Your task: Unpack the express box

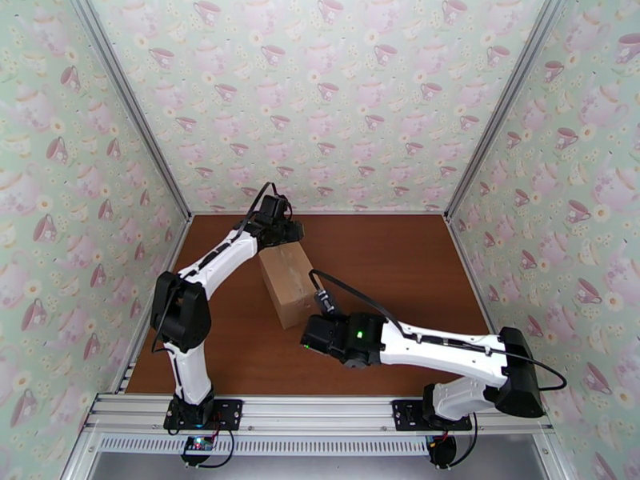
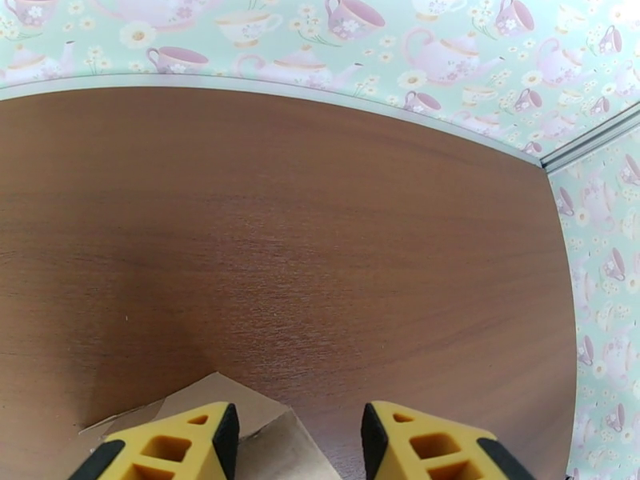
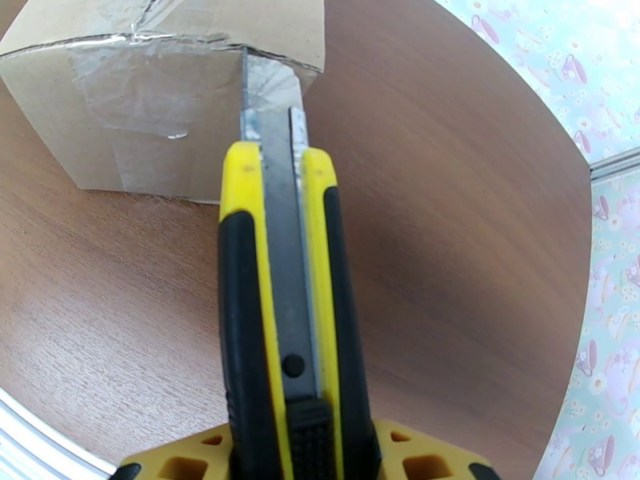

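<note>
The express box [image 1: 288, 286], a plain brown carton, lies at an angle in the middle of the table. Its near end is covered in clear tape [image 3: 140, 86]. My right gripper [image 1: 316, 334] is shut on a yellow-and-black utility knife [image 3: 276, 314]. The knife's blade [image 3: 268, 98] touches the taped top edge of the box [image 3: 88, 146]. My left gripper [image 1: 280, 232] sits over the box's far end. Its yellow fingers [image 2: 200, 442] stand apart, and a corner of cardboard [image 2: 200, 394] shows beneath them, with nothing clamped.
The brown wooden table [image 1: 384, 266] is walled on three sides by teacup-patterned panels [image 1: 320, 98]. A metal rail [image 1: 320, 410] runs along the near edge by the arm bases. A black cable [image 1: 352, 294] loops above the right wrist.
</note>
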